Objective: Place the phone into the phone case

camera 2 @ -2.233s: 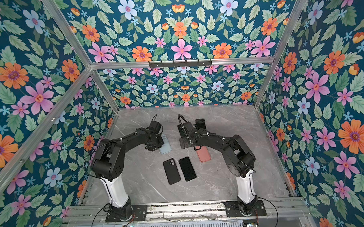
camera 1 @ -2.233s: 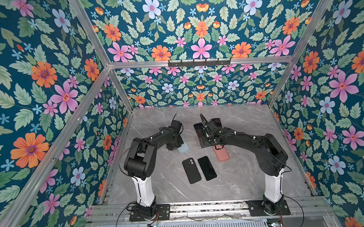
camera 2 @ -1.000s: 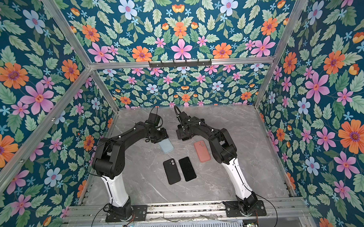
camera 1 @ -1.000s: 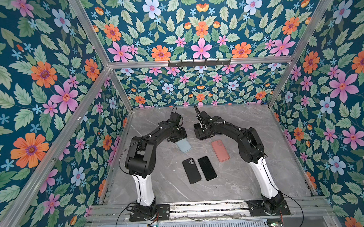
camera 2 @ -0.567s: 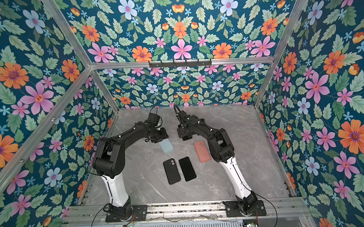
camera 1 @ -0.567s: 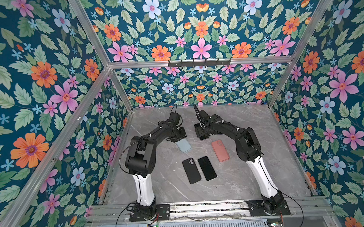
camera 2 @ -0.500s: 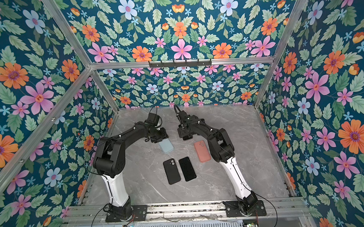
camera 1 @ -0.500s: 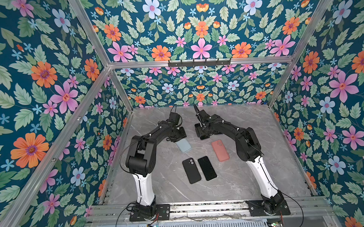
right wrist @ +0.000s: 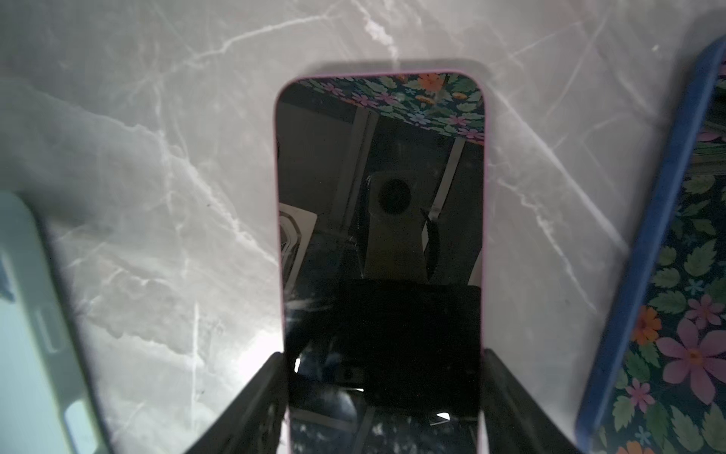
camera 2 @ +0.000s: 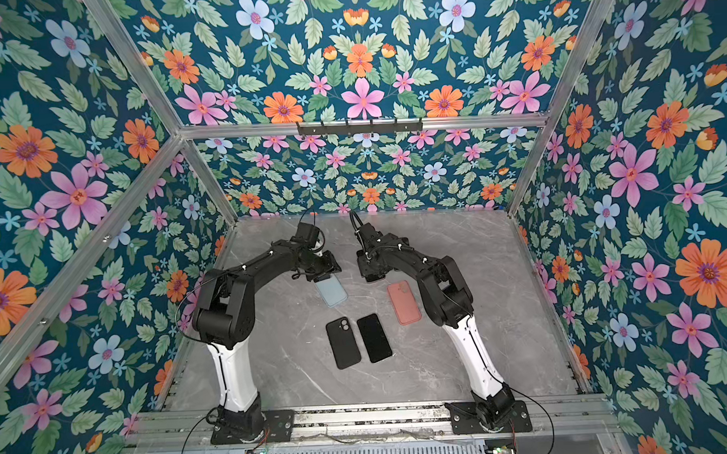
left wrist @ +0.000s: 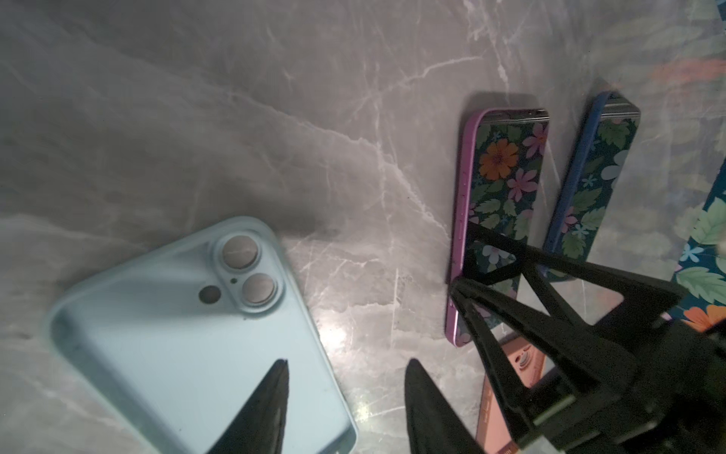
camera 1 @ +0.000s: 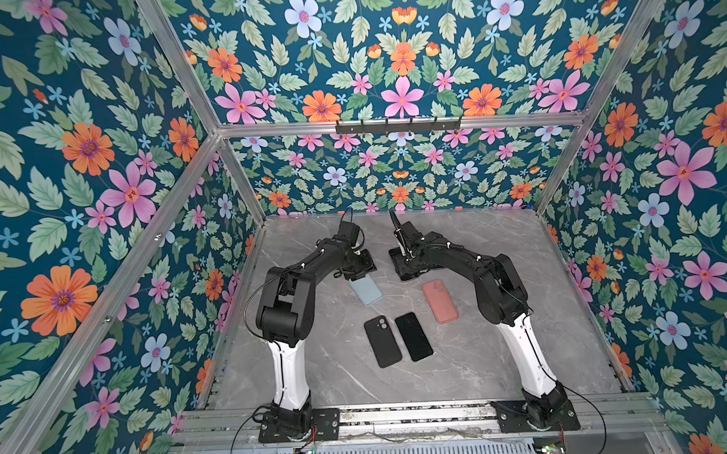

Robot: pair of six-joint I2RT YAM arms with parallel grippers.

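Pink edging rings the phone [right wrist: 379, 188], which lies flat and screen up on the grey marbled bench [right wrist: 157, 157]. Its near end sits between the fingers [right wrist: 259, 393] of the right claw [right wrist: 382, 355]. Those two black fingers stand part-way apart, close against the phone's long sides; whether they press on it I cannot tell.

Just beside this claw on one side lies a second phone [right wrist: 664, 243] with a dark blue rim, also screen up and apart from the pink one. On the other side is the light-blue phone case [left wrist: 176, 334], hollow side up, with its camera holes at the end away from the left claw [left wrist: 346, 363]. The left claw hangs over it, half open and gripping nothing. One tip is above the case's inside, the other above bare bench just past its long rim.

Farther from both claws, toward the arm bases, a salmon case [camera 1: 439, 301] lies flat in both top views. Beyond that a black slab [camera 1: 382, 339] with camera rings and a plain black one [camera 1: 413, 336] lie side by side.
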